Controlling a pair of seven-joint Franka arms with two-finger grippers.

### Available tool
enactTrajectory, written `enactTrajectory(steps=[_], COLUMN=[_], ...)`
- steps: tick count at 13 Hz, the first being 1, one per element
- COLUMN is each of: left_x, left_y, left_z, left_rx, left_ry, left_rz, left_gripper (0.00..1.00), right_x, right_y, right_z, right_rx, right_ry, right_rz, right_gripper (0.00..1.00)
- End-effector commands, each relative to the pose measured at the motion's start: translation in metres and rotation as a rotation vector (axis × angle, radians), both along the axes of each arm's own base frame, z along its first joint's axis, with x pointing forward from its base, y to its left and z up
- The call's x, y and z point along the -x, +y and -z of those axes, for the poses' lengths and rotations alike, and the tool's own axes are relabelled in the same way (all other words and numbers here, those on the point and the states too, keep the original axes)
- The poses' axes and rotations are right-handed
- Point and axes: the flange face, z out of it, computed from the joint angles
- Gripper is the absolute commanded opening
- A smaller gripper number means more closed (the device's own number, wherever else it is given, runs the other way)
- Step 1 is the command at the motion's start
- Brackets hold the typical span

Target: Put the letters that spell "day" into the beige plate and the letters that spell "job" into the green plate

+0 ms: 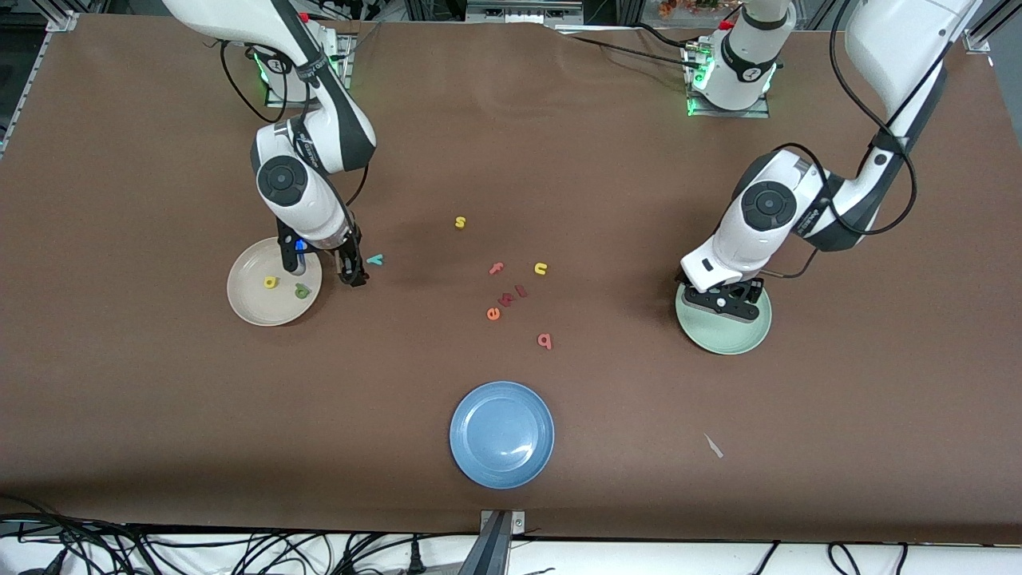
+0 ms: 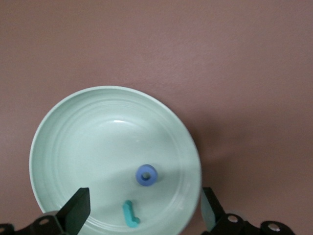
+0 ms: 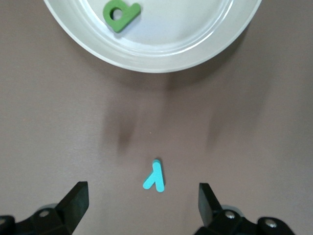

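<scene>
The beige plate point(image 1: 254, 302) point(image 3: 161, 54) holds the yellow a point(image 1: 271, 281) and the green d point(image 1: 302, 291) point(image 3: 121, 14). The teal y point(image 1: 374, 259) point(image 3: 155, 176) lies on the table just beside that plate. My right gripper point(image 1: 319, 265) point(image 3: 143, 198) hangs open and empty over the plate's edge, close by the y. The green plate point(image 1: 728, 341) point(image 2: 54, 127) holds the blue o point(image 2: 146, 175) and the teal j point(image 2: 130, 214). My left gripper point(image 1: 722, 302) point(image 2: 144, 208) is low over it, open and empty. The pink b point(image 1: 544, 341) lies on the table mid-way between the plates.
Loose letters sit mid-table: a yellow s point(image 1: 460, 222), a pink f point(image 1: 497, 268), a yellow u point(image 1: 540, 269), an orange e point(image 1: 493, 314) and two small pink ones point(image 1: 512, 296). A blue plate point(image 1: 501, 434) lies nearer the front camera.
</scene>
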Motion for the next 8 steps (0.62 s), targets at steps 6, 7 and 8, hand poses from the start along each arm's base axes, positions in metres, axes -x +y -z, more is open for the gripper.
enactTrajectory(steps=[6, 7, 8], left_x=[-0.029, -0.032, -0.043], left_y=[-0.123, -0.144, -0.154], left_z=[-0.080, -0.082, -0.079], left_rx=[0.121, 0.142, 0.165], left_ry=[0.046, 0.044, 0.045], left_rz=[-0.222, -0.199, -0.196], left_gripper=[0.99, 0.99, 0.99], right_x=[0.013, 0.014, 0.014], right_y=[0.006, 0.007, 0.007], right_z=[0.032, 0.034, 0.037], right_rx=[0.010, 0.009, 0.011], right_ry=[-0.030, -0.031, -0.032], right_rz=[-0.002, -0.003, 0.004], right_gripper=[0.99, 0.99, 0.99])
